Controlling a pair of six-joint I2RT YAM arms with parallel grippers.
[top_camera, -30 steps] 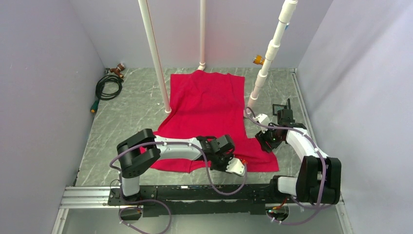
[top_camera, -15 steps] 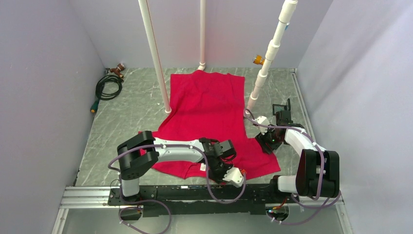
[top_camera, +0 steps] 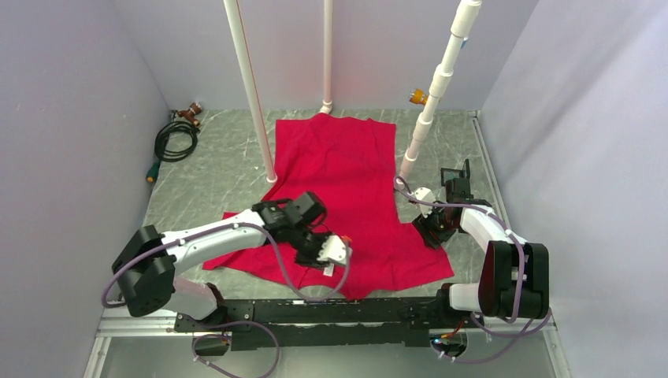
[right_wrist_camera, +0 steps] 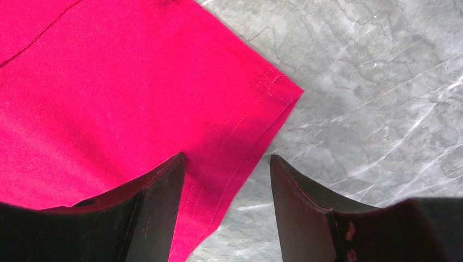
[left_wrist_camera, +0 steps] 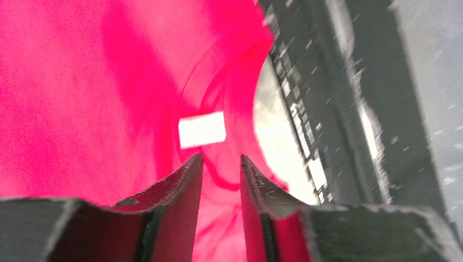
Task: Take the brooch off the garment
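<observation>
The red T-shirt (top_camera: 339, 165) lies flat on the grey table, neckline toward the near edge. Its white neck label (top_camera: 328, 269) also shows in the left wrist view (left_wrist_camera: 202, 130). My left gripper (top_camera: 324, 258) hovers over the collar, just behind the label. Its jaws (left_wrist_camera: 221, 161) stand a narrow gap apart, with only red cloth (left_wrist_camera: 82, 82) showing between them. My right gripper (top_camera: 432, 231) is open over the hem of the right sleeve (right_wrist_camera: 240, 136), with one finger above cloth and one above bare table (right_wrist_camera: 226, 158). The brooch shows in no view.
Three white pipes stand on the table (top_camera: 250, 87) (top_camera: 327, 55) (top_camera: 437, 87). A black hose coil (top_camera: 175, 140) and a brass fitting (top_camera: 191, 112) lie at the back left. A black rail (top_camera: 315, 311) runs along the near edge, and walls close in both sides.
My left arm has swung left and away from the near edge, its gripper moving from the shirt's lower right to the collar. The right arm barely moved, then held still.
</observation>
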